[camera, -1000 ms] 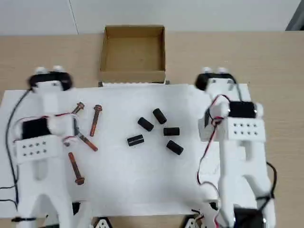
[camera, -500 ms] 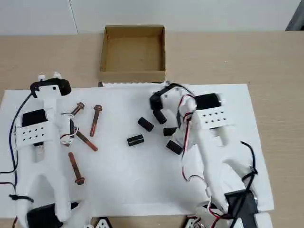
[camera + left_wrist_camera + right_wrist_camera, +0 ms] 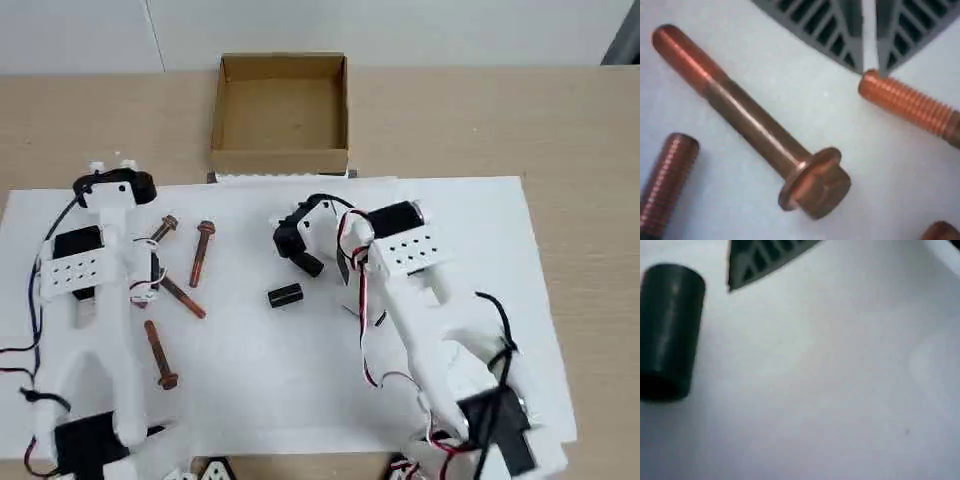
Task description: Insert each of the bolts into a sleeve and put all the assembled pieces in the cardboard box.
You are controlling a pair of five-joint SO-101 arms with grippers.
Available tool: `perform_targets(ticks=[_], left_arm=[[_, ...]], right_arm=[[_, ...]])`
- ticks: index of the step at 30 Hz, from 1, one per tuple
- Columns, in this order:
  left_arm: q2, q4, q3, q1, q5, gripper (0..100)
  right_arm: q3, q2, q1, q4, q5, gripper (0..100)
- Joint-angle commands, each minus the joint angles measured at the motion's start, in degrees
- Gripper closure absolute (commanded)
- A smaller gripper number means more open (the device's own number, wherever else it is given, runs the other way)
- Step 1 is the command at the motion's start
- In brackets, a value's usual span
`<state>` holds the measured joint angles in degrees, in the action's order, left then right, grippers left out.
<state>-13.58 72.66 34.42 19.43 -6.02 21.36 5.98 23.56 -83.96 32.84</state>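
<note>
**Bolts and sleeves lie apart on the sheet**

Five copper bolts [image 3: 203, 253] lie loose at frame left on the white sheet [image 3: 300, 390], with black sleeves [image 3: 286, 296] at mid-frame. The cardboard box [image 3: 285, 158] sits at top centre. The left gripper [image 3: 871, 70] hangs just above the bolts, its fingers closed on nothing. The right gripper [image 3: 292, 238] is just beside one of the sleeves; its grip cannot be told.

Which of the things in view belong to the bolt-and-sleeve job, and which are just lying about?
Belong to the job:
- five copper-coloured bolts, loose on the sheet beside one arm
- black sleeves, one lying free mid-sheet
- cardboard box, open and empty, beyond the sheet

Just there:
- white sheet under the parts
- table
</note>
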Motion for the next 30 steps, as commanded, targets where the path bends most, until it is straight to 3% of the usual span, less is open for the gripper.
perform_targets(ticks=[1,17,24,30], left_arm=[[0.44,-1.14,-1.45,0.0,-1.76,100],[0.88,-1.14,-1.54,0.0,-1.85,100],[0.88,-1.14,-1.45,0.0,-1.85,100],[0.79,-0.79,-1.19,0.0,-1.76,100]], right_arm=[[-2.55,-2.33,0.22,2.33,0.53,80.1],[-2.29,-11.74,0.4,7.78,0.79,80.3],[-2.29,-15.43,0.31,7.87,0.79,99.5],[-3.08,-14.9,0.4,7.43,0.35,98.8]])
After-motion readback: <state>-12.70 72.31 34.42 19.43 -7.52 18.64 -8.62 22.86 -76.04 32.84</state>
